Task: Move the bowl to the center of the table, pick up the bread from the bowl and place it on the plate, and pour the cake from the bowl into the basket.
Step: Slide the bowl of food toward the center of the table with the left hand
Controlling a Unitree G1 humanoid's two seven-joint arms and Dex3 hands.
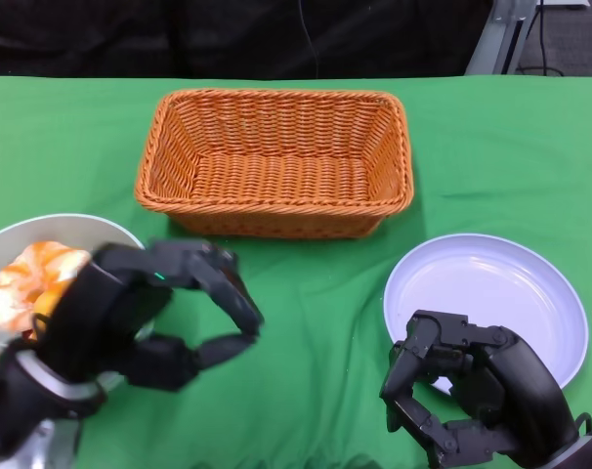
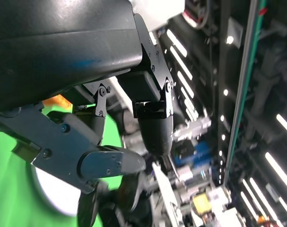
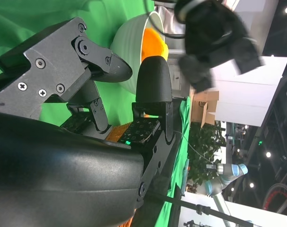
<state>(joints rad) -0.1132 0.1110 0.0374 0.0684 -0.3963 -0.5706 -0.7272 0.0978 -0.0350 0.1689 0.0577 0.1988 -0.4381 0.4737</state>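
Note:
The grey-white bowl sits at the table's left edge and holds orange-and-white baked food; I cannot tell bread from cake. My left hand hovers over the bowl's right side. Its fingers arch apart toward the table's middle and hold nothing. The white plate lies at the right, bare. My right hand sits at the plate's near-left rim, fingers loosely bent and apart, with nothing in them. The right wrist view shows that hand, the bowl and the blurred left hand.
An orange wicker basket stands at the back centre with nothing in it. Green cloth covers the table between bowl, basket and plate. The left wrist view shows the left hand against the room's ceiling lights.

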